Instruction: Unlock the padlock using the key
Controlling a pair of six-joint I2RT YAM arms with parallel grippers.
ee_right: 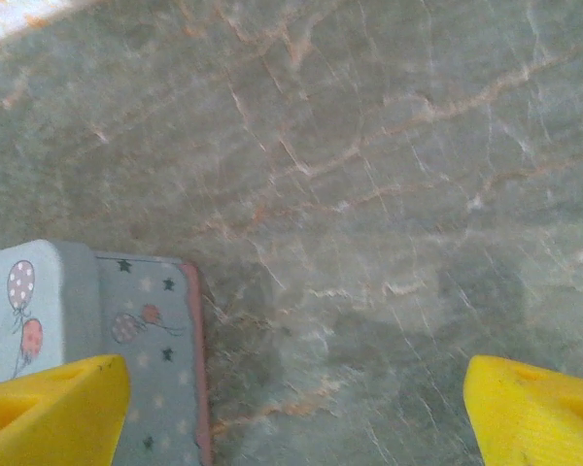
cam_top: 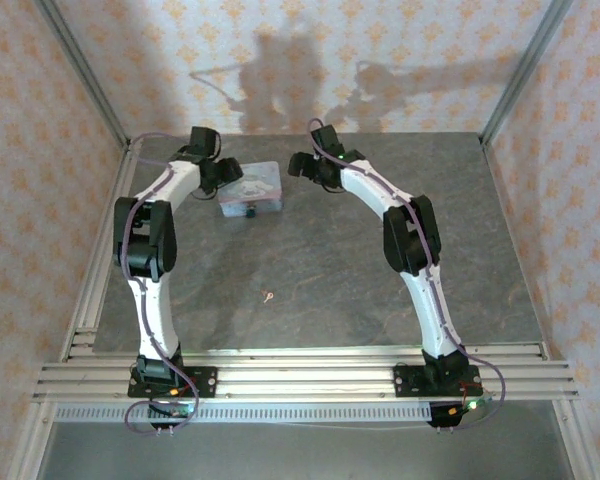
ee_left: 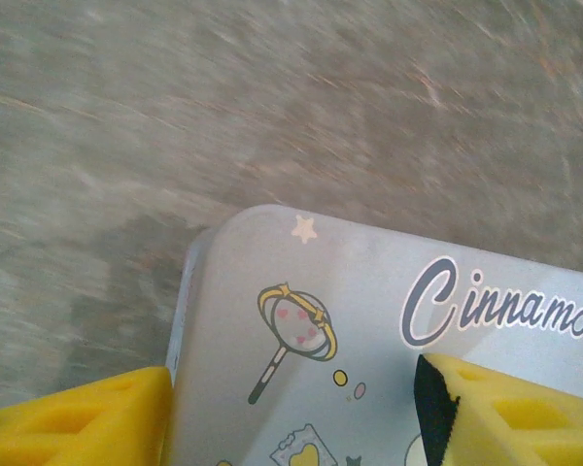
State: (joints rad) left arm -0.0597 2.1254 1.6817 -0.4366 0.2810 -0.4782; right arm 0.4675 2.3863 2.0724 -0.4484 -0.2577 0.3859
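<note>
The tin lid (ee_left: 369,291) bears the dark script word "Cinnamor", cut off at the picture's right edge.

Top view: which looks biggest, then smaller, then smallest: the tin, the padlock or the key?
1. tin, clearly the biggest.
2. padlock and key: both look like tiny specks from up here, too alike to rank.

The gripper (ee_right: 291,417) holds its yellow fingers (ee_right: 49,408) wide apart above the grey veined counter (ee_right: 369,194). One finger overlaps a pale blue tin's (ee_right: 126,320) balloon-printed corner.
</note>
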